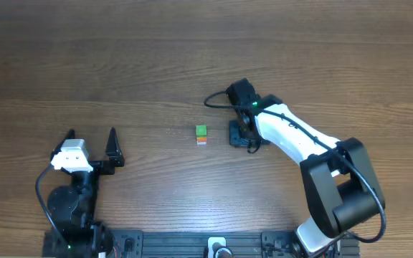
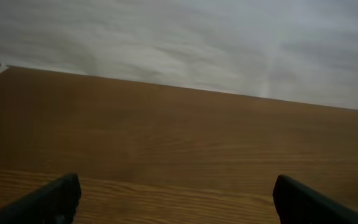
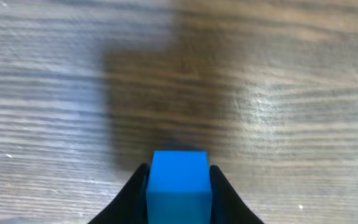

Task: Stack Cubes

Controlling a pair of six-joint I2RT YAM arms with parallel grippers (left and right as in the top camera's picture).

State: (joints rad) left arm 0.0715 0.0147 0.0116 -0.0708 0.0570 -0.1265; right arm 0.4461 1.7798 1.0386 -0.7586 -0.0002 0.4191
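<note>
A green cube (image 1: 201, 130) sits stacked on an orange cube (image 1: 202, 142) near the middle of the wooden table. A little to the right of that stack, my right gripper (image 1: 244, 136) points down at the table. In the right wrist view it is shut on a blue cube (image 3: 179, 185), held between both fingers (image 3: 133, 193) just above the wood. My left gripper (image 1: 91, 142) rests open near the left arm's base, well to the left of the stack, with nothing between its fingers (image 2: 48, 200).
The wooden table (image 1: 120, 64) stretches bare around the stack and both arms. A pale wall (image 2: 179, 43) rises beyond the table's far edge in the left wrist view.
</note>
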